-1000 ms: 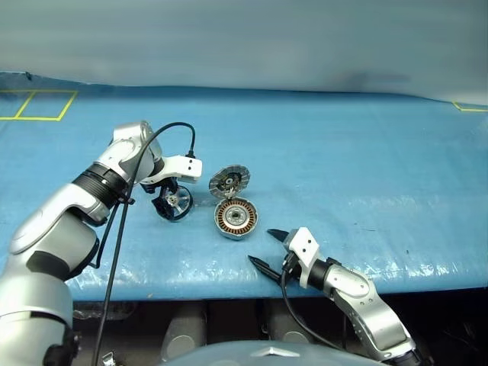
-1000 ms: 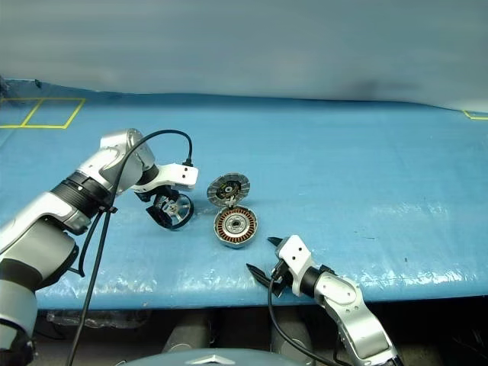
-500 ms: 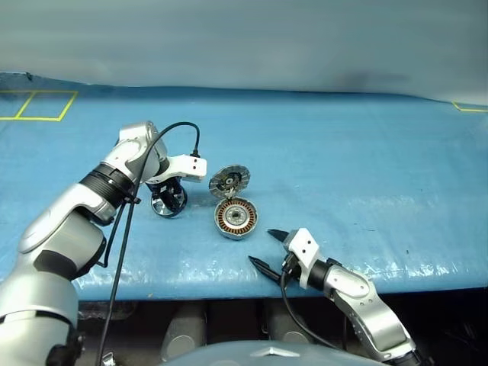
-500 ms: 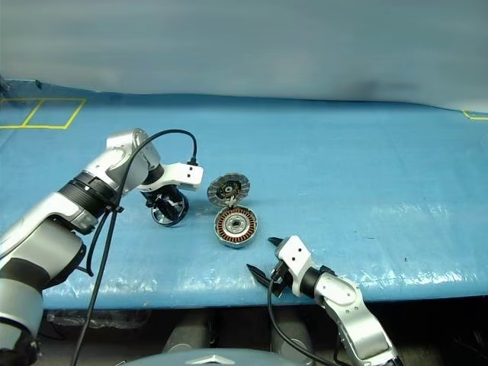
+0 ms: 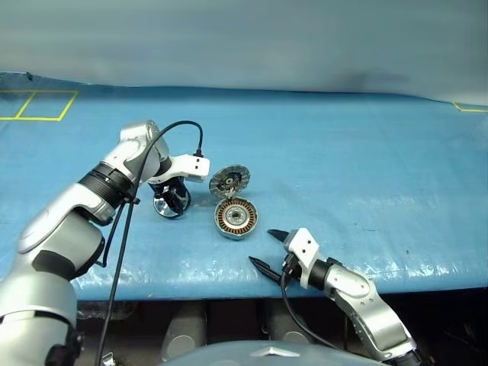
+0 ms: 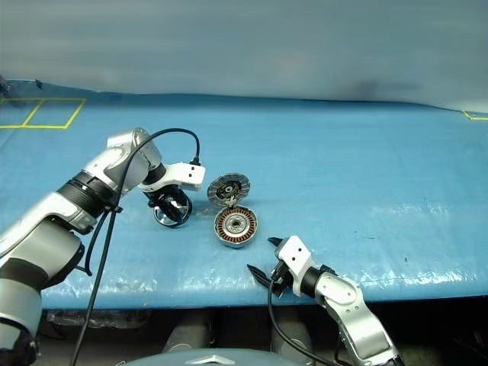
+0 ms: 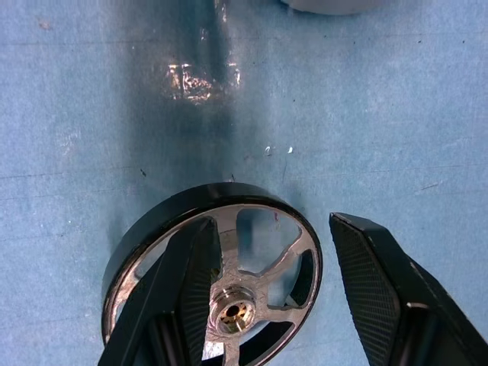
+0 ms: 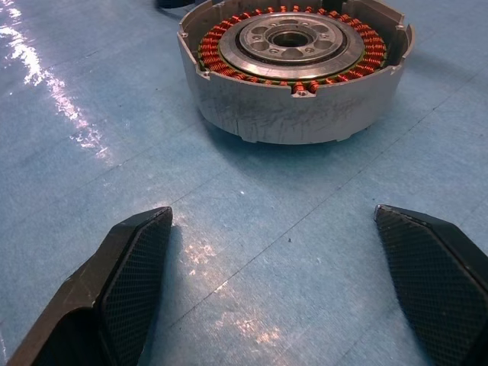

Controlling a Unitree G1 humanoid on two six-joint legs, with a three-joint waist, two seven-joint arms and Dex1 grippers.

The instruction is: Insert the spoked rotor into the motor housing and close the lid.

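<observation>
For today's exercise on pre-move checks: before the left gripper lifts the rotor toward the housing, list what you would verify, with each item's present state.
1. Left gripper straddles the spoked rotor's rim, one finger inside, one outside: ok.
2. Grip firmly closed on rim: cannot tell.
3. Motor housing open, copper windings exposed: ok.
4. Lid tilted up, clear of the housing mouth: ok.
5. Right gripper open, short of the housing: ok.

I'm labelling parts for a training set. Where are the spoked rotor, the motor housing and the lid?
spoked rotor [image 7: 232, 311], left wrist view, on its central hub.
motor housing [image 8: 297, 107], right wrist view, on its grey outer wall.
lid [image 5: 229, 181], left eye view, on its ribbed inner face.
</observation>
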